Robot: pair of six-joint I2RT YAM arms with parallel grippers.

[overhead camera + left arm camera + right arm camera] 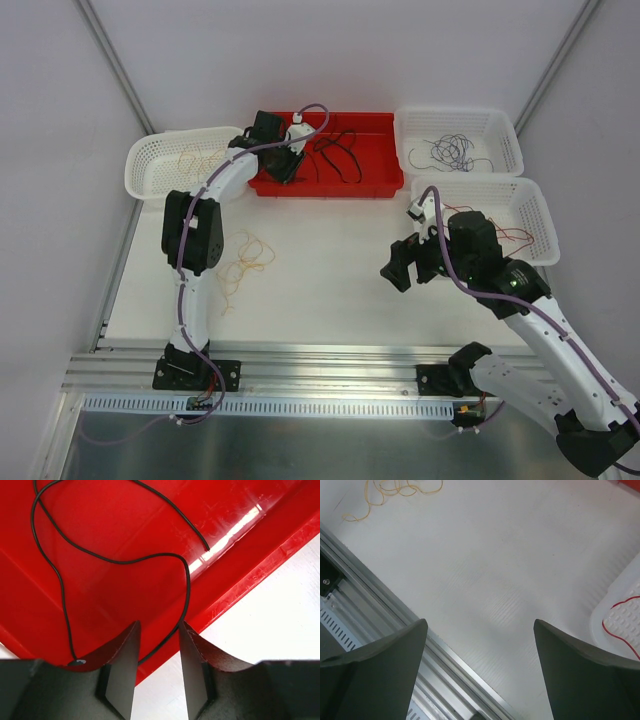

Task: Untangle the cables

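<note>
Black cable (189, 590): it lay looped on the floor of the red bin (380, 187), at the far middle of the worktop (330, 290), and one strand ran down between your left fingers (120, 665). Those fingers were drawn partway in, with a gap on both sides of the strand, so nothing was clamped. They hung low over the bin's near wall.

Other cables: a yellow one (245, 262) sprawled loose on the worktop beside your left arm. Thin tan strands lay in the left basket (140, 165). A dark grey tangle (450, 152) sat in the far right basket (505, 125). A red cable (603, 623) lay in the near right basket (540, 215).

Your right fingers (380, 660) were spread wide and held nothing. They hovered over bare worktop just beside the near right basket, well apart from the red bin.
</note>
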